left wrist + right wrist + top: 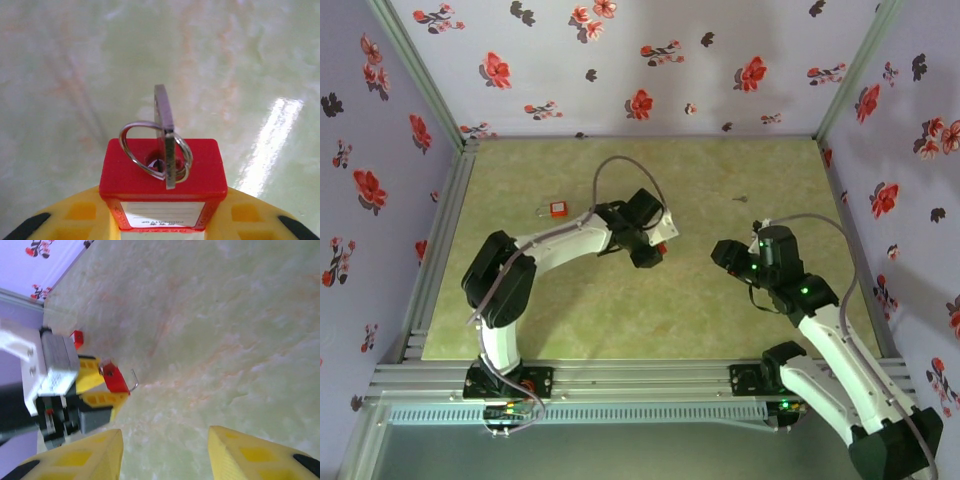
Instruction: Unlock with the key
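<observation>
- The key [164, 125] stands edge-on in the keyhole of the red padlock [162, 172], its ring [131, 145] looped loosely around it.
- The left claw [162, 227] is clamped on the padlock body over the worktop [620, 320]; it must resist twisting.
- The right claw [165, 455], fingers apart and empty, faces it nearby. It should pinch the key's flat head squarely, clear of the ring, and turn it on the key's own axis.

The table [720, 300] is marbled in pale green with orange veins. The walls [620, 60] are papered in lilac, patterned with red and dark flowers. The padlock [162, 185] is coloured bright red, with a white label; its key [164, 130] and ring [122, 141] are silver. The jaws are coloured yellow. The arms [570, 240] are finished in white and black.
</observation>
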### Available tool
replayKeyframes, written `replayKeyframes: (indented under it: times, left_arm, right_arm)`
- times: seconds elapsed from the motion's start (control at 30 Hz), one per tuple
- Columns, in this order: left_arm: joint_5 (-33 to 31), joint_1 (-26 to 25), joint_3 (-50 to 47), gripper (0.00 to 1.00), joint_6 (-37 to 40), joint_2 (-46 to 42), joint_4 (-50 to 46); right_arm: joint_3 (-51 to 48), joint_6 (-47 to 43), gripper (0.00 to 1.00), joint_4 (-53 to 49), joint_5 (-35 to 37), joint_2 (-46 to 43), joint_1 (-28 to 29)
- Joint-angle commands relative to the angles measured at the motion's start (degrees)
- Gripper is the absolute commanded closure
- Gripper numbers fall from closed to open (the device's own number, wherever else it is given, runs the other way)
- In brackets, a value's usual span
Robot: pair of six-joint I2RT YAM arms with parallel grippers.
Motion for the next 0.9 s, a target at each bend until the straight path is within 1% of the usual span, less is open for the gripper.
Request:
replayKeyframes:
  times: [0.0, 0.17, 0.3, 0.33, 0.37, 0.43, 0.57, 0.73, 0.87]
  left_arm:
    - [-2.04, -3.31, -2.24, 1.00, 2.45, 0.23, 1.88]
    - [-2.79, -6.89, -5.10, 1.00, 1.64, 0.35, 3.29]
    - [-2.79, -8.41, -6.26, 1.00, 1.58, -0.78, 2.88]
    - [-2.79, -8.68, -6.42, 0.96, 1.70, -1.06, 2.54]
    - [-2.79, -8.96, -6.74, 0.89, 1.98, -1.36, 2.23]
    - [-2.80, -9.71, -7.04, 0.69, 2.83, -1.85, 1.04]
    - [-2.71, -10.66, -8.57, 0.52, 2.98, -3.39, 0.65]
    - [-2.81, -10.67, -10.38, 0.35, 2.35, -6.67, 0.79]
    - [-3.45, -10.35, -10.18, 0.32, -0.03, -9.84, 0.30]
  right_arm:
    - [1.52, -0.76, 0.52, -2.66, -1.32, -1.07, -1.43]
    - [1.20, -0.37, 0.51, -1.59, -2.00, -0.23, -1.88]
    - [1.65, -0.30, 0.51, -0.94, -2.77, 1.35, -2.07]
    - [1.81, -0.32, 0.51, -0.99, -2.84, 1.71, -2.02]
    - [1.83, -0.32, 0.50, -1.12, -2.85, 2.05, -2.06]
    - [1.81, -0.40, 0.49, -1.43, -2.87, 2.40, -2.22]
    - [1.96, -0.79, 0.44, -2.27, -3.17, 3.23, -2.44]
    - [3.49, -3.21, 0.36, -5.03, -4.16, 5.18, -3.01]
    - [5.38, -6.02, 0.33, -6.39, -6.20, 7.87, -3.22]
